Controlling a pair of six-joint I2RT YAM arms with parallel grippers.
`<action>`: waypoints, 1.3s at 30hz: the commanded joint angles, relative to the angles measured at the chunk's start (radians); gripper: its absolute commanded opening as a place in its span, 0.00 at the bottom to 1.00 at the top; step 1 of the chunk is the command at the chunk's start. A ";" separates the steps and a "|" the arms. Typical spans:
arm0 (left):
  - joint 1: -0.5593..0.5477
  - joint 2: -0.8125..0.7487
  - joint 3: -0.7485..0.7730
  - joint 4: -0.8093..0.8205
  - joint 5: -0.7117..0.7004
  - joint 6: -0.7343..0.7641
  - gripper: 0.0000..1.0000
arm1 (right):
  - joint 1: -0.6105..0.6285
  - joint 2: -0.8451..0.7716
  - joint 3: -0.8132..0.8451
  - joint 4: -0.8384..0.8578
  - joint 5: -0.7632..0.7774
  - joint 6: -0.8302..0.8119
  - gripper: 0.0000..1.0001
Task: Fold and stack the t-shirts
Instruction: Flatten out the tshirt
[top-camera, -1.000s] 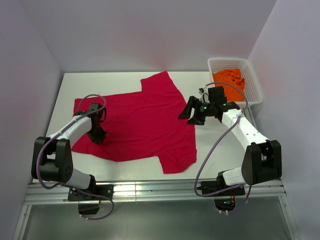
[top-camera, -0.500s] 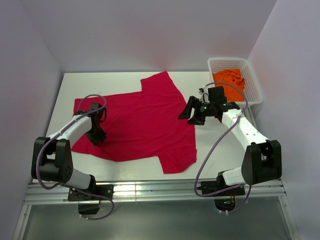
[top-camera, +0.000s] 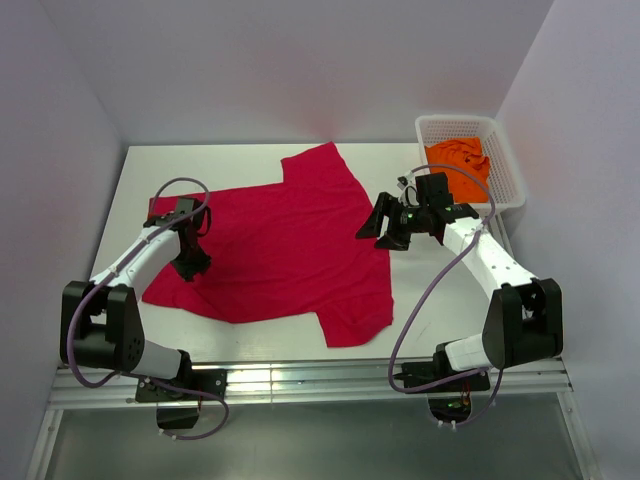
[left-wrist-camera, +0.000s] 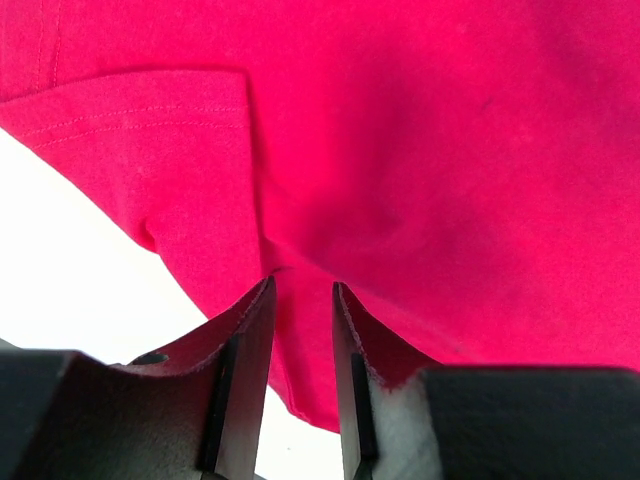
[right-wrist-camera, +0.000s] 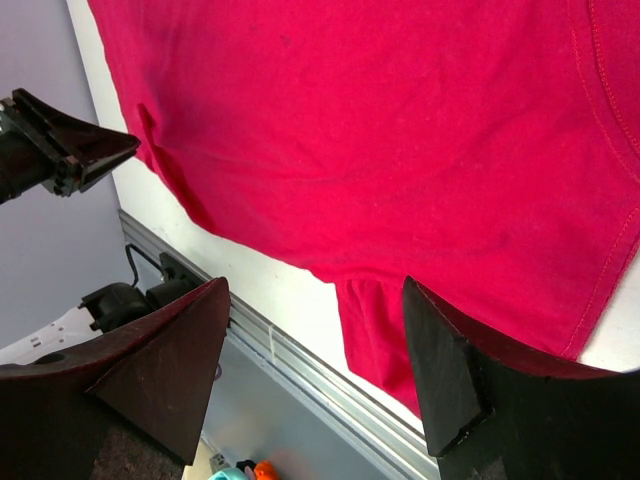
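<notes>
— Step in hand?
— Judged as laying out, first fold not yet begun. Flat across the surface (top-camera: 230, 165): crimson t-shirt (top-camera: 290, 240), sleeves far and near. Bunched in white mesh basket (top-camera: 455, 119), far right: orange t-shirt (top-camera: 460, 160).
— End effectors?
— Apart on both: left end effector (top-camera: 192, 266) narrowly, over the shirt's left edge, clamping nothing; right end effector (top-camera: 380, 236) wide, above its right edge.
— Next?
— Likely calls for pinching an edge. Soft matte knit, stitched hems, slight wrinkling.
</notes>
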 joint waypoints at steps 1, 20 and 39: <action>-0.006 0.010 -0.019 -0.012 -0.008 0.000 0.35 | 0.007 0.008 0.025 0.038 -0.010 -0.005 0.77; -0.043 0.089 -0.037 -0.076 -0.045 -0.082 0.36 | 0.007 0.044 0.038 0.046 -0.016 0.000 0.76; -0.066 0.211 -0.016 -0.164 -0.129 -0.164 0.00 | 0.008 0.073 0.052 0.057 -0.046 0.018 0.75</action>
